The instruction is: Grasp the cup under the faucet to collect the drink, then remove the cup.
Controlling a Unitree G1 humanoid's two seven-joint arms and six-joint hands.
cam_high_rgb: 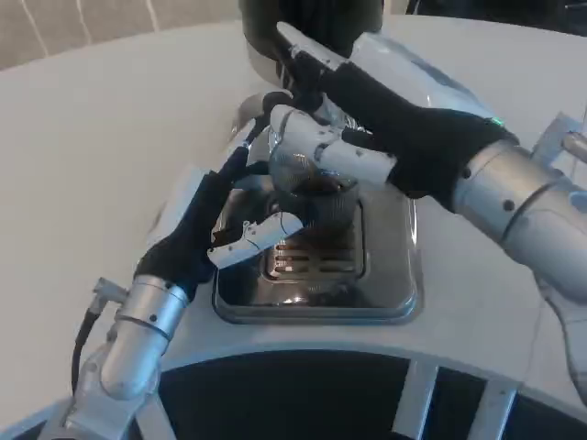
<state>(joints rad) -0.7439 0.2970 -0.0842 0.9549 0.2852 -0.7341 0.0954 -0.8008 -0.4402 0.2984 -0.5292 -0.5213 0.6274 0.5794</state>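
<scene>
A clear cup (319,197) with dark drink in it is held up above the steel drip tray (390,275) under the faucet of the dark dispenser (312,23). My left hand (211,225) reaches in from the left and grips the cup, thumb (261,234) across its front and fingers (252,151) around its far left side. My right hand (385,124) comes in from the right, above the cup. Its white fingers (321,137) lie at the faucet and hide it and the cup's rim. Whether they press or clasp anything is hidden.
The drip tray has a slotted grate (307,261) in front of the cup. The white table (110,137) spreads out to the left and behind. Its curved front edge (303,348) runs just below the tray, with dark floor beyond.
</scene>
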